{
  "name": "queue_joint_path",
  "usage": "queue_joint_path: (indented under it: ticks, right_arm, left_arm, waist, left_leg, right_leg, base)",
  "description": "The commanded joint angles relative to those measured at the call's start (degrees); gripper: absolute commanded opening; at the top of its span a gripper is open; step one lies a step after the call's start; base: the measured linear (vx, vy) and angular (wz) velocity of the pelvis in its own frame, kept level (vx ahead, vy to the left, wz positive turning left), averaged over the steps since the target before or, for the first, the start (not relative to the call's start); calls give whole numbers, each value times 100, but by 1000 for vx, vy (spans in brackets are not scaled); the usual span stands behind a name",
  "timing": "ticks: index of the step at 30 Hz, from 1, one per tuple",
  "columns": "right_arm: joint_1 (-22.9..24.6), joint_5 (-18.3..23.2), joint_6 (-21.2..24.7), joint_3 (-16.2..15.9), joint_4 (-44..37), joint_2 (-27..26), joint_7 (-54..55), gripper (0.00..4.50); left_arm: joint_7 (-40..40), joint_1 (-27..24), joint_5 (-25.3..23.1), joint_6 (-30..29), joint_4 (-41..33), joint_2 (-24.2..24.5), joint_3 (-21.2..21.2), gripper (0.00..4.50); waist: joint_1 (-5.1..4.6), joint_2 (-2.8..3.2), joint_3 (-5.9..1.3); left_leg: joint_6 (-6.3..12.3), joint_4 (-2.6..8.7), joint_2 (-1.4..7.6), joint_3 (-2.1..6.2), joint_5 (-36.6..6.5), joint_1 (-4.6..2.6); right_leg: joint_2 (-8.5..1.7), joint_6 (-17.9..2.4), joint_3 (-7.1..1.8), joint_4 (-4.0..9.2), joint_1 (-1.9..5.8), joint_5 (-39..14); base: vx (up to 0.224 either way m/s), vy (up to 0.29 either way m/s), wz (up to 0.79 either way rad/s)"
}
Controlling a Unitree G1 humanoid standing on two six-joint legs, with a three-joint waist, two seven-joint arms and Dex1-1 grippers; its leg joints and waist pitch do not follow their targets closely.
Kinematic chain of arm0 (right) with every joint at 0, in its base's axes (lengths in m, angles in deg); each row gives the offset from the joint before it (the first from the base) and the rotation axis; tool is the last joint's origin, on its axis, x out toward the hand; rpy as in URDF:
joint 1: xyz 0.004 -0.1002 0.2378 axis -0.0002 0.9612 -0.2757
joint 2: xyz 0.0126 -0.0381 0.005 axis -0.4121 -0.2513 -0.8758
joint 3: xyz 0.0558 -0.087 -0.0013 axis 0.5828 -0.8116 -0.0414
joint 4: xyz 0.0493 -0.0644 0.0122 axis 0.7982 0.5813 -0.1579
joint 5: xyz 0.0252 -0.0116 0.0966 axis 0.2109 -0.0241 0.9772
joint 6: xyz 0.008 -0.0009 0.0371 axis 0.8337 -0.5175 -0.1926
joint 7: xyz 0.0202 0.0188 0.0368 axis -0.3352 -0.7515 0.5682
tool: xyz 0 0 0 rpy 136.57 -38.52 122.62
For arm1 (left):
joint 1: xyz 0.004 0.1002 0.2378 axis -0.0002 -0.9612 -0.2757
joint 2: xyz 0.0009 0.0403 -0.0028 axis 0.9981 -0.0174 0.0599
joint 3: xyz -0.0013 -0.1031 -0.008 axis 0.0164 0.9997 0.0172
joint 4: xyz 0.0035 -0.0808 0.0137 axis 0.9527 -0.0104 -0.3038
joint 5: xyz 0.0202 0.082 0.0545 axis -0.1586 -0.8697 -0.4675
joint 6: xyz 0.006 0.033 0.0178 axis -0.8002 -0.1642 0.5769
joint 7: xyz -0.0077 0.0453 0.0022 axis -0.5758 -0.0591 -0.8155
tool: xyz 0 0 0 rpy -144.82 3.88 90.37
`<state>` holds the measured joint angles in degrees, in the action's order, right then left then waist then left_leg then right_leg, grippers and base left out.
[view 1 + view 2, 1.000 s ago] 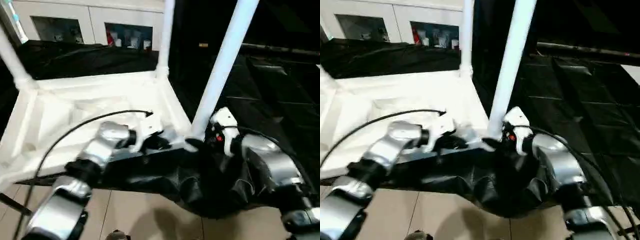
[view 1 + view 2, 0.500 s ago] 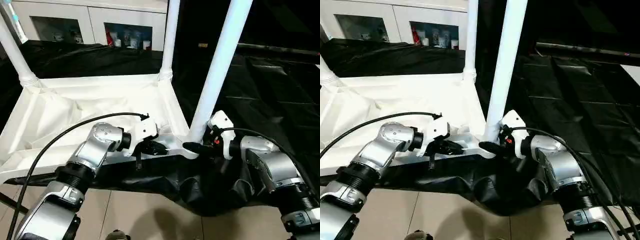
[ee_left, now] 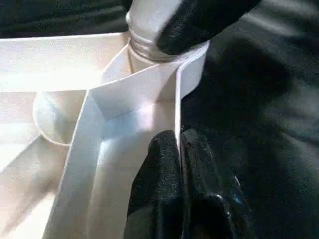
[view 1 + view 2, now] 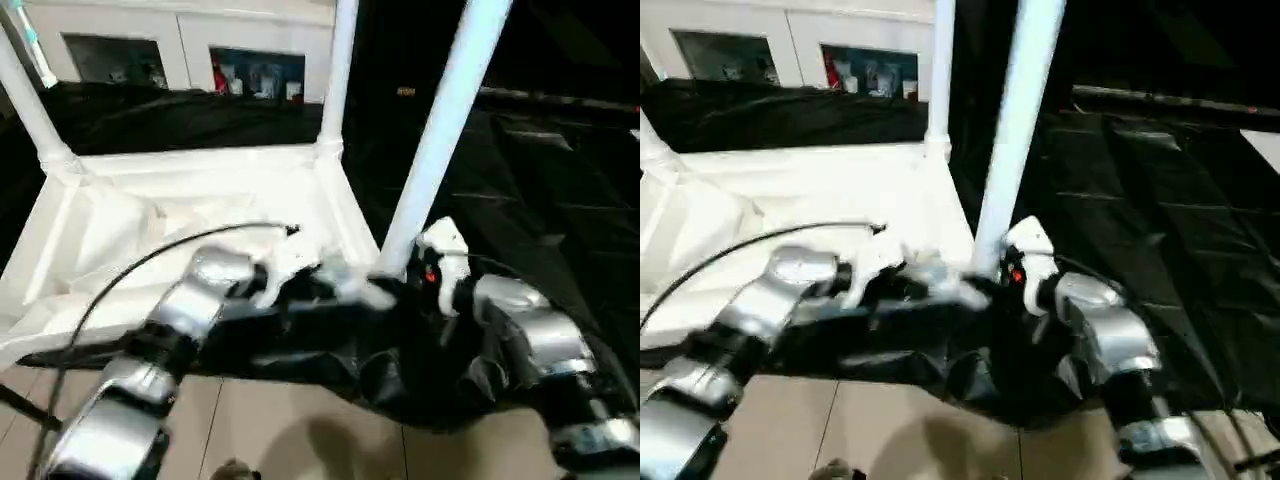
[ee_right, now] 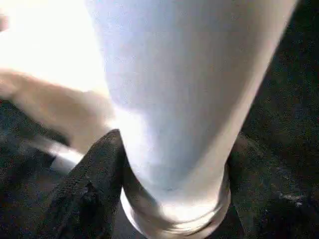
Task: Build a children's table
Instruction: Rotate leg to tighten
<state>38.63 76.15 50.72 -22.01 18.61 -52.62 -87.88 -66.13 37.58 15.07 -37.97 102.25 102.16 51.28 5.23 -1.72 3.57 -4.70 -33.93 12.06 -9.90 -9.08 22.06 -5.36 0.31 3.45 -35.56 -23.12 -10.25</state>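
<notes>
Table-building under way on a black-draped work surface [image 4: 560, 210]: the white tabletop [image 4: 180, 215] lies upside down, ribbed underside facing up, toward nine o'clock of the robot's forward view, its near edge at the drape's front. Three legs are seen standing in its corner sockets: one at the far corner toward eleven o'clock [image 4: 28, 105], one at the far corner near twelve [image 4: 336, 75], and the near leg [image 4: 440, 130] rising from the corner closest to the robot, at about one o'clock. The left gripper [image 3: 178, 164] is clenched on the tabletop's thin side wall just beside that near corner, one black finger on either face of the rim. The right gripper [image 5: 164, 164] grasps the near leg low down, just above its socket, a black finger [image 5: 94, 184] pressed against each side of the tube. Behind the drape, white cabinets [image 4: 180, 45] with glass fronts run along the twelve o'clock edge.
</notes>
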Motion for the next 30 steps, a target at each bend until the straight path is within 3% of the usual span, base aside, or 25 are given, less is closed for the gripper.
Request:
queue_joint_path:
  ticks: [1, 2, 3, 5, 10, 13, 15, 16, 19, 22, 30]
  right_arm:
    - [-85, -43, 70, 232, 383, -263, 930, 262]
    - [-107, -46, 62, 264, 428, -314, 1047, 262]
    - [-322, -49, -111, 463, 824, -748, 1898, 262]
    - [-412, -51, -206, 495, 963, -903, 2141, 261]
    - [-829, -278, -575, 405, 1508, -1469, 2624, 261]
    - [-883, -274, -620, 418, 1537, -1508, 2591, 261]
    - [-919, -225, -718, 453, 1573, -1493, 2513, 261]
    - [-929, -211, -744, 459, 1581, -1476, 2489, 331]
    - [-963, -181, -846, 493, 1583, -1343, 2291, 337]
    - [-913, -196, -809, 442, 1435, -1106, 1873, 375]
    - [-523, -145, -371, 81, 632, -241, 503, 442]
  left_arm:
    - [810, 262, -93, -159, 217, -261, 164, 0]
    - [883, 285, -97, -182, 246, -298, 175, 0]
    - [1454, 473, -107, -446, 480, -656, 253, 0]
    - [1668, 537, -136, -505, 568, -784, 251, 0]
    - [2178, 787, -283, -347, 1090, -1281, 161, 0]
    - [2144, 825, -274, -228, 1141, -1292, 172, 0]
    - [2092, 847, -225, -200, 1151, -1255, 197, 0]
    - [2063, 850, -219, -156, 1152, -1231, 195, 0]
    - [1852, 856, -182, 93, 1178, -1101, 217, 0]
    - [1410, 793, -118, 348, 1123, -940, 227, 0]
    - [439, 505, 95, 707, 737, -458, 197, 0]
  waist:
    - [-28, -22, -415]
    - [-28, -15, -421]
    - [-27, -8, -434]
    - [-50, 7, -443]
    - [-39, 13, -487]
    - [-22, 1, -477]
    - [-26, 4, -470]
    - [-25, 8, -467]
    - [-33, 0, -461]
    - [-48, -20, -464]
    - [-48, -17, -481]
  left_leg:
    - [-158, 424, 64, -20, -1470, -129]
    - [-170, 424, 64, -13, -1509, -136]
    - [-152, 422, 63, -9, -1426, -126]
    - [-196, 423, 64, -8, -1362, -118]
    - [9, 382, 30, -29, -858, -86]
    - [137, 380, 29, -35, -892, -94]
    - [147, 388, 38, -33, -979, -101]
    - [139, 393, 41, -32, -1045, -109]
    - [136, 403, 44, -28, -1141, -104]
    - [150, 404, 43, -23, -1104, -94]
    - [428, 362, 66, -34, -729, -87]
  right_leg:
    - [-262, -1065, -198, 480, 233, -1697]
    - [-265, -1028, -198, 486, 230, -1747]
    - [-265, -1007, -198, 480, 249, -1641]
    - [-266, -1058, -202, 460, 231, -1462]
    - [-222, -1200, -200, 388, 297, -440]
    - [-230, -1236, -200, 394, 318, -378]
    - [-231, -1234, -195, 406, 314, -508]
    - [-234, -1228, -195, 420, 309, -613]
    - [-234, -1203, -196, 429, 311, -732]
    - [-237, -1198, -188, 434, 320, -740]
    - [-237, -1462, -194, 344, 347, 7]
  base:
    - [0, 0, 0]
    - [0, 0, 0]
    - [0, 0, 0]
    - [0, 0, 0]
    - [0, 0, 0]
    - [0, 0, 0]
    - [0, 0, 0]
    - [0, 0, 0]
    - [0, 0, 0]
    - [0, 0, 0]
    - [0, 0, 0]
